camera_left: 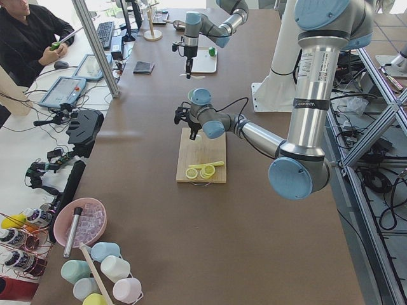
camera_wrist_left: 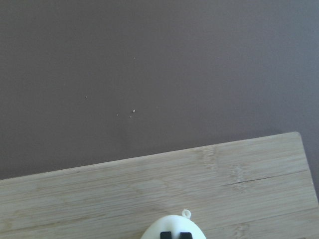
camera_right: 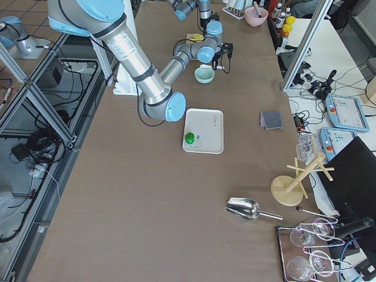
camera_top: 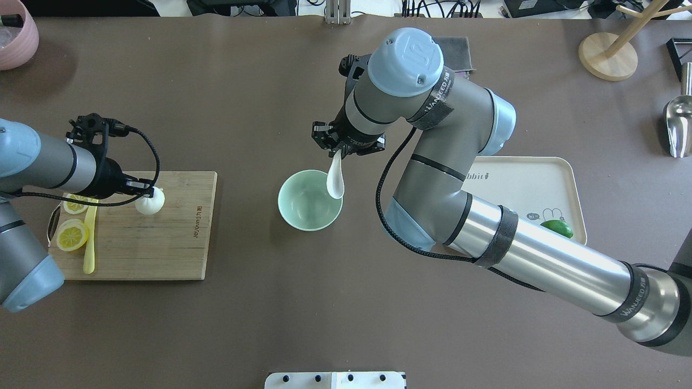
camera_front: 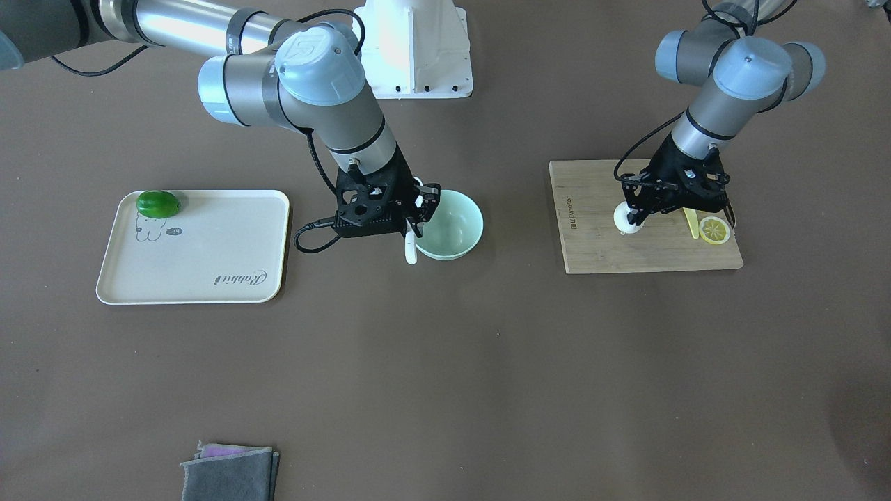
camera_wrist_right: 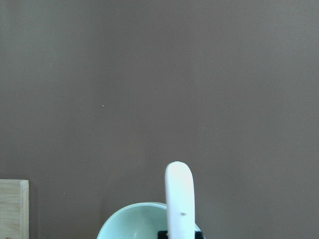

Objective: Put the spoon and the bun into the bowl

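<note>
My right gripper [camera_front: 416, 226] is shut on the handle of the white spoon [camera_top: 335, 181] and holds it roughly level, with the scoop hanging over the rim of the mint-green bowl [camera_top: 294, 216]. The right wrist view shows the spoon [camera_wrist_right: 178, 199] above the bowl [camera_wrist_right: 134, 221]. My left gripper [camera_top: 145, 193] is down on the white bun [camera_top: 151, 204], which lies on the wooden cutting board [camera_top: 162, 243]. Its fingers pinch the bun [camera_wrist_left: 172, 226] at the bottom edge of the left wrist view.
Two lemon slices [camera_top: 73, 235] and a pale-yellow knife [camera_top: 89, 243] lie on the board beside the bun. A cream tray [camera_front: 202, 257] holding a green fruit [camera_front: 158, 204] stands on the bowl's other side. A grey cloth [camera_front: 230, 473] lies at the operators' edge.
</note>
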Robot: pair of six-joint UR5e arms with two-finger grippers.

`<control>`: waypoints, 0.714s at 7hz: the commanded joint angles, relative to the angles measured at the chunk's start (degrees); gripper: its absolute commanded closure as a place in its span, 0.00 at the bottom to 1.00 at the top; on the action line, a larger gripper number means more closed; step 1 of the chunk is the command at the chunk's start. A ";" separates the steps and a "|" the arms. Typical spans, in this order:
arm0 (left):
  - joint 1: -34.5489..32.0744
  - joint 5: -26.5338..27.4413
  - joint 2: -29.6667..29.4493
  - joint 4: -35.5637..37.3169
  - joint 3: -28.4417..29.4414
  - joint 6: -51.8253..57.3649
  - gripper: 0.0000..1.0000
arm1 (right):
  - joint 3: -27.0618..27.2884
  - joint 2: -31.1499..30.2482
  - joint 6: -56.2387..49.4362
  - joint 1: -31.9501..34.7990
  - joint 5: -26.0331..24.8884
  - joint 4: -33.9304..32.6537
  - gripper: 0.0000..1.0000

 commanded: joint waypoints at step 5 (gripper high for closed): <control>-4.34 -5.76 -3.40 3.15 -2.45 -0.11 1.00 | -6.25 1.84 2.85 -4.49 -9.17 8.20 0.29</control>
